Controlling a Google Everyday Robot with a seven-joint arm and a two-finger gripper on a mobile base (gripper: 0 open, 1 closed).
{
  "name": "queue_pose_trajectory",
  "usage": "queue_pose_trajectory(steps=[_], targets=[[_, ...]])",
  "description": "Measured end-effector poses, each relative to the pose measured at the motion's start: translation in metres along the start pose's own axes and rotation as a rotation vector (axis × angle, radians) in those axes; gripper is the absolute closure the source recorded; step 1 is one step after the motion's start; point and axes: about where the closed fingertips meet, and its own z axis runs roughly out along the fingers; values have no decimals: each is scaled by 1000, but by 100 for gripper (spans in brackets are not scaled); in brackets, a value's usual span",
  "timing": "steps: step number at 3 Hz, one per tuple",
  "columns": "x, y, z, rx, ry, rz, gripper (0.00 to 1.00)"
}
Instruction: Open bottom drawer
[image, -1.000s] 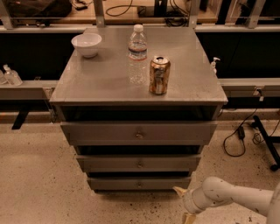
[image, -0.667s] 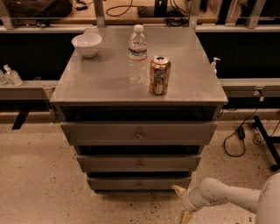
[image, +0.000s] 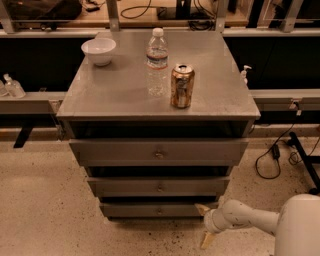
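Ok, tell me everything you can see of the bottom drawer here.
The bottom drawer is the lowest of three grey metal fronts, the narrowest-looking, with a small round knob at its centre. It sits level just above the floor and does not look pulled out. The gripper is at its right end, open, one fingertip by the front's corner; contact cannot be told.

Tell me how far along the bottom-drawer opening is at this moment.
Done: the gripper is down near the floor, beside the right end of the bottom drawer. In hand: it is spread open, holding nothing, with one fingertip close to the drawer front's right corner. Left: the knob is untouched and the drawer does not look pulled out, so the whole pull remains.
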Motion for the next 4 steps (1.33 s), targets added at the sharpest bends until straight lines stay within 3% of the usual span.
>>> queue_pose_trajectory(steps=[1, 3, 4], targets=[[16, -21, 21, 43, 0, 26, 0], [22, -55, 52, 102, 1, 24, 2], [23, -60, 60, 111, 4, 26, 17]])
